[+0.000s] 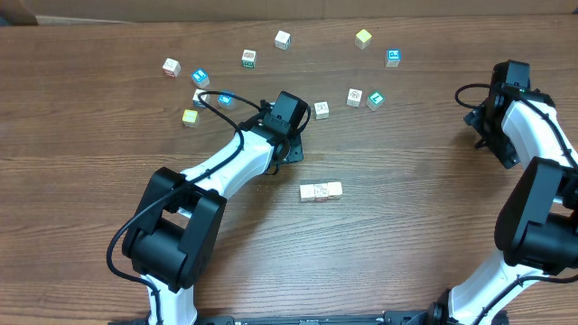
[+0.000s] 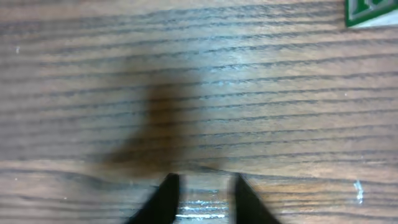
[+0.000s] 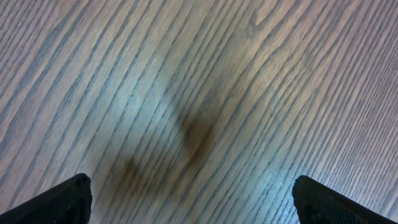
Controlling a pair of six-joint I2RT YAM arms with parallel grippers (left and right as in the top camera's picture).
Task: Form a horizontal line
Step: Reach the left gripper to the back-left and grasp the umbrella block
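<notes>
Overhead and wrist views of my two-arm rig at the brown wood-grain table (image 1: 406,208). The short row of touching pale cubes (image 1: 321,190) lies left to right near the table's middle, on bare wood. It sits nearer the camera's bottom edge than the left gripper (image 2: 204,186), a little to that gripper's right and apart from it. In the left wrist view the dark fingers (image 2: 166,198) stand close together low over the wood with a pale glossy patch between them. I cannot tell whether they clamp a cube or merely stand near each other. From above, a small white printed cube (image 1: 321,109) sits just beside this arm's head. Other loose cubes form an arc along the far side, among them a pale yellow cube (image 1: 363,38) and a blue-marked cube (image 1: 393,57). A green-marked white cube (image 2: 372,12) shows at the left wrist view's upper right corner. The right gripper (image 3: 196,202), at the table's right side, has its fingers spread wide with only bare wood between them.
</notes>
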